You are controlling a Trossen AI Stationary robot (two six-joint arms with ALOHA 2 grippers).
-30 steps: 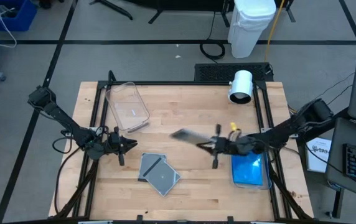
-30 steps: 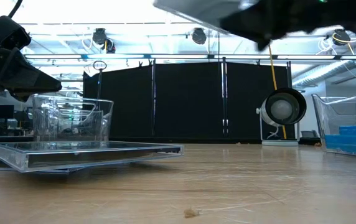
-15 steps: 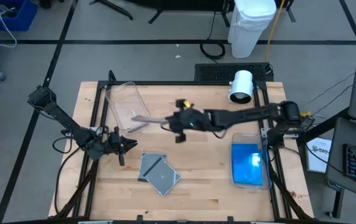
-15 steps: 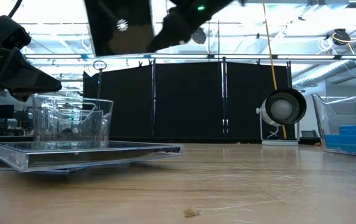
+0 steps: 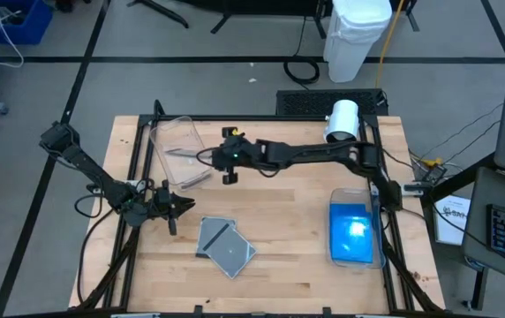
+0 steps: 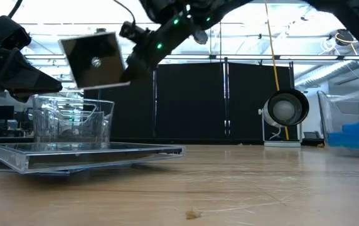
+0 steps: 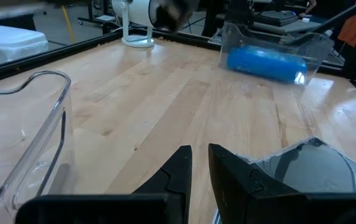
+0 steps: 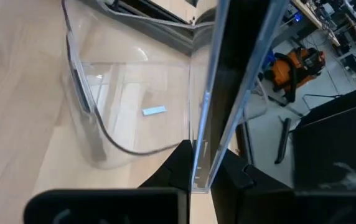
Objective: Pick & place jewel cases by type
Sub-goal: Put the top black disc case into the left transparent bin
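My right gripper (image 5: 219, 157) reaches across the table from the right, shut on a dark jewel case with a clear front (image 6: 95, 61). The case hangs over the clear tub (image 5: 169, 132) at the far left. Two more grey jewel cases (image 5: 226, 246) lie overlapping, flat on the wood near the front. Blue jewel cases (image 5: 354, 231) fill the clear tub at the right. My left gripper (image 5: 184, 206) waits at the table's left, near the lying cases (image 7: 309, 165), its fingers (image 7: 179, 168) a narrow gap apart with nothing between them. My right gripper pinches the case between its two fingers at one edge (image 8: 201, 155), the edge toward the table's right (image 6: 124, 70). The fingers come from the table's right, slanting a little down. The case stands nearly on edge, tilted, lifted clear above the tub.
A white round lamp (image 5: 342, 122) stands at the table's far right. The right arm (image 5: 323, 155) spans the far half of the table. Bare wood (image 5: 288, 221) lies between the lying cases and the blue-filled tub.
My right gripper has swept from beside the blue-filled tub toward the table's left and far edge, carrying the case. It has rolled on the way, so the case has turned from nearly flat to nearly on edge. The case now hangs over the far-left tub.
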